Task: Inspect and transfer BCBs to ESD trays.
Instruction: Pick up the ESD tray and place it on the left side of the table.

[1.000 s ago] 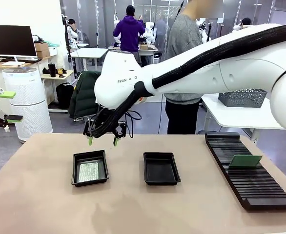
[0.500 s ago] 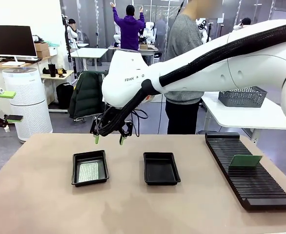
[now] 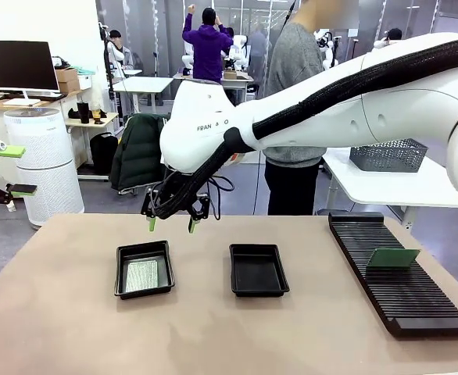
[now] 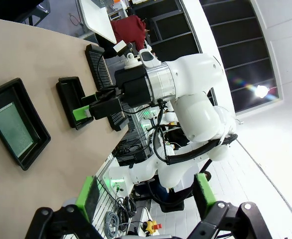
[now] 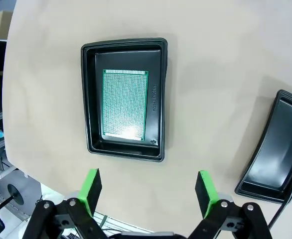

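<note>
**Figure.** The shared table [image 3: 73, 328], seen from the robot's side. The right arm [image 3: 346, 101] reaches across the middle. The right gripper [image 3: 170, 224] hangs in the air over the twelve-o'clock rim of the loaded ESD tray [image 3: 120, 273], jaws released wide, grasping nothing and touching nothing. One BCB [image 3: 142, 275] lies flat on this tray's floor, speckled face up. At three o'clock from it, with bare table between, sits the empty ESD tray [image 3: 259, 294]. Farther toward three o'clock lies the long ribbed rack [image 3: 416, 305], where a second BCB [image 3: 393, 258] stands on edge in a slot. A person [image 3: 295, 94] stands at the far side, at twelve o'clock. At the person's three o'clock, a grey mesh basket [image 3: 388, 156] rests on a white side table [image 3: 370, 187].

From the right wrist, the green pads [image 5: 91, 188] rise at six o'clock. The boarded tray lies toward twelve o'clock and the empty one at three o'clock.

From the left wrist, the left gripper [image 4: 146, 196] is likewise released, nothing between its pads, well apart from both trays.
</note>
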Motion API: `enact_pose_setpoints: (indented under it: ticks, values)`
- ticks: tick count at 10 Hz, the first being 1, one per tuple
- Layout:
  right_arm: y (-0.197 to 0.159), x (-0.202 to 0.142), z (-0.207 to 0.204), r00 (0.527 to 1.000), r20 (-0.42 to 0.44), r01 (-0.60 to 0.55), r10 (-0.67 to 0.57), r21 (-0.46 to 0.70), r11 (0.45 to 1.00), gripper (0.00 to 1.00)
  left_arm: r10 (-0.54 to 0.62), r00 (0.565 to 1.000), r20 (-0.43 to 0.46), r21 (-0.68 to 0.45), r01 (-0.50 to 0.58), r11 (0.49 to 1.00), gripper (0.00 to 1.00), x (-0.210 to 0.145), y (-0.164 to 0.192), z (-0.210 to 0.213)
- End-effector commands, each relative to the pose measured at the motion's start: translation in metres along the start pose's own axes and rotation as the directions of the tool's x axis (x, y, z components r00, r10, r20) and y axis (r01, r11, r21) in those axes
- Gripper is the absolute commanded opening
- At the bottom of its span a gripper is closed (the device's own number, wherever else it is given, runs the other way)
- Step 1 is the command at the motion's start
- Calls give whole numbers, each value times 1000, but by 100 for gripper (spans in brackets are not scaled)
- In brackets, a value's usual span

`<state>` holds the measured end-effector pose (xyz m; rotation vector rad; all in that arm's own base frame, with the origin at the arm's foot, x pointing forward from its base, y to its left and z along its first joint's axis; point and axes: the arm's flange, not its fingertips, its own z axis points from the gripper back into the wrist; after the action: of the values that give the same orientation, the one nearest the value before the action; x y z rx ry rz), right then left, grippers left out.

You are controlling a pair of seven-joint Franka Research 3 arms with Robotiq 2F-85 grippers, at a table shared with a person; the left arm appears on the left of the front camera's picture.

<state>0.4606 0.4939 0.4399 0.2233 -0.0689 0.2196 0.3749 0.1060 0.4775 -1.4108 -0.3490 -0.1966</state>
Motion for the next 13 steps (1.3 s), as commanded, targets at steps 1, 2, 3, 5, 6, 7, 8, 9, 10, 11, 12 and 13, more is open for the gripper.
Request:
enact_pose_setpoints:
  ticks: [1,2,3,5,6,7,8,9,10,11,12,13]
  values:
    - [1,-1,0,1000,-1,-1,0,-9,1000,100,-2,1000,2,-2,2,1000,100,0,-1,1]
    - [1,-1,0,1000,-1,-1,0,-9,1000,100,-2,1000,2,-2,2,1000,100,0,-1,1]
    - [1,-1,0,1000,-1,-1,0,-9,1000,100,-2,1000,2,-2,2,1000,100,0,-1,1]
    - [1,-1,0,1000,-1,-1,0,-9,1000,100,-2,1000,2,-2,2,1000,100,0,-1,1]
    - [1,-1,0,1000,-1,-1,0,-9,1000,100,-2,1000,2,-2,2,1000,100,0,-1,1]
    - [0,0,0,1000,0,0,0,0,1000,100,0,1000,0,0,0,1000,100,0,0,0]
    - [-2,-13,15,999,33,7,-9,49,999,100,-3,1000,-7,60,3,998,100,3,2,-6]
    - [-6,-22,25,998,59,29,-33,58,998,100,0,1000,6,99,0,995,100,4,4,-9]
    - [-13,-29,33,997,70,29,-35,86,996,100,33,999,24,151,-36,988,100,3,9,-15]
    - [-20,-35,41,996,81,15,-25,124,992,100,50,998,45,207,-58,977,100,0,11,-25]
    - [-27,-40,49,995,94,6,-19,144,990,100,70,996,55,267,-82,960,100,-3,12,-38]
    - [-34,-42,55,996,92,-4,-11,167,986,100,87,993,78,324,-108,940,100,-5,12,-48]
